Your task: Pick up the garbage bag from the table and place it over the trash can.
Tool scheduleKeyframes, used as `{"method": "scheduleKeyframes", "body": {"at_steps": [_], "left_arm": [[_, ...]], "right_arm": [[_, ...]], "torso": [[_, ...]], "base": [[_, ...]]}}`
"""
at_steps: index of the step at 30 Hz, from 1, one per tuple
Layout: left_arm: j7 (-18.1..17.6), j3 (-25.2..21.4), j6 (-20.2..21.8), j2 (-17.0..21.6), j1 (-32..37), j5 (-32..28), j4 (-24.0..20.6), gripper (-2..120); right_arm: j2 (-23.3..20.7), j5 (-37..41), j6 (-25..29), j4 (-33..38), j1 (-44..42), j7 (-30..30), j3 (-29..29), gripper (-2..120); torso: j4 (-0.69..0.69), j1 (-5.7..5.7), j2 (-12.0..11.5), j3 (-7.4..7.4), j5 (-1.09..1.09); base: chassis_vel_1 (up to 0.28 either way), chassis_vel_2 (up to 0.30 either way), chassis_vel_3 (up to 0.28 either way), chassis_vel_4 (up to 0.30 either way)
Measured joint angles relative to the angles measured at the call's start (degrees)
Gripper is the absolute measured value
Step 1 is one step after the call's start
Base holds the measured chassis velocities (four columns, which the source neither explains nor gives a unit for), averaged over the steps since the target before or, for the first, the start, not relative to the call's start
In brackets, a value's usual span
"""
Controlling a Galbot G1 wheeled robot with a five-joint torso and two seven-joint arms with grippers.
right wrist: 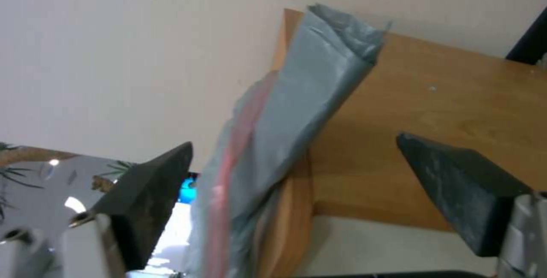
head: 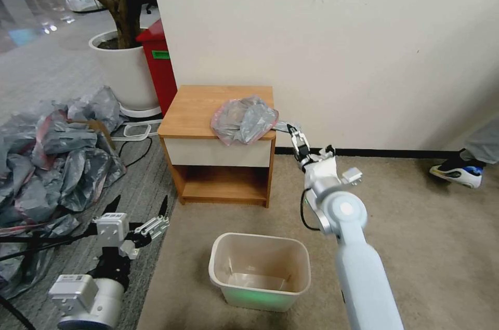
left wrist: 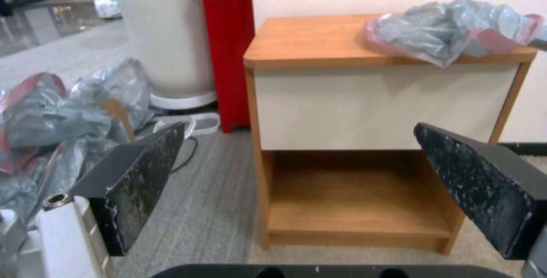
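The garbage bag (head: 243, 119), crumpled grey plastic with a pink-red rim, lies on the front right corner of the light-wood table (head: 202, 104). A strip of it hangs off the table's right edge. My right gripper (head: 293, 135) sits at that edge, open, and in the right wrist view the bag's strip (right wrist: 307, 98) stands between the spread fingers (right wrist: 456, 184) of the right gripper (right wrist: 293, 141). The beige trash can (head: 260, 267) stands on the carpet in front of the table. My left gripper (head: 138, 208) hangs open and low at the left, facing the table (left wrist: 319, 42) and the bag (left wrist: 450, 30).
A large heap of grey and pink bags (head: 47, 153) covers the floor at the left. Behind it stand a white plant pot (head: 127, 70) and a tall red bin (head: 158, 67). The wall runs right behind the table. A person's shoe (head: 460, 171) rests at the far right.
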Motion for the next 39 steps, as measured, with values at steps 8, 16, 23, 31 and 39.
{"method": "scheduleKeyframes", "body": {"at_steps": [8, 16, 23, 31, 39], "left_arm": [[0.85, 0.59, -0.04, -0.08, -0.24, 0.35, 0.02, 100], [1.22, 0.91, -0.09, -0.80, -0.30, 0.69, 0.04, 100], [1.30, 0.83, -0.42, -1.07, -0.14, 1.25, 0.04, 100], [1.30, 1.14, -0.65, -1.40, -0.61, 1.69, 0.04, 100], [1.33, 1.18, -1.30, -1.20, -1.62, 1.68, 0.05, 100]], "right_arm": [[-0.06, -1.14, 0.64, -6.84, 4.16, -2.66, -0.04, 71], [-0.69, -0.93, 0.84, -7.17, 5.29, -2.94, 0.22, 39], [-0.62, -0.36, 1.08, -5.36, 4.71, -2.58, 0.24, 12], [-1.12, 0.53, 1.49, 0.85, 1.62, -0.11, -0.87, 0], [-4.44, 5.47, 1.85, 11.69, -5.75, 6.30, -4.66, 0]], "torso": [[0.00, 0.00, -0.01, 0.00, 0.00], [0.00, 0.00, -0.01, 0.00, 0.00], [0.00, 0.00, -0.01, -0.01, 0.00], [0.00, 0.00, -0.01, -0.01, 0.01], [0.00, 0.00, -0.01, -0.01, 0.01]], "base": [[0.000, 0.000, 0.000, 0.000], [0.000, 0.000, 0.000, 0.000], [0.000, 0.000, 0.000, 0.000], [0.000, 0.000, 0.000, 0.000], [0.000, 0.000, 0.000, 0.000]]}}
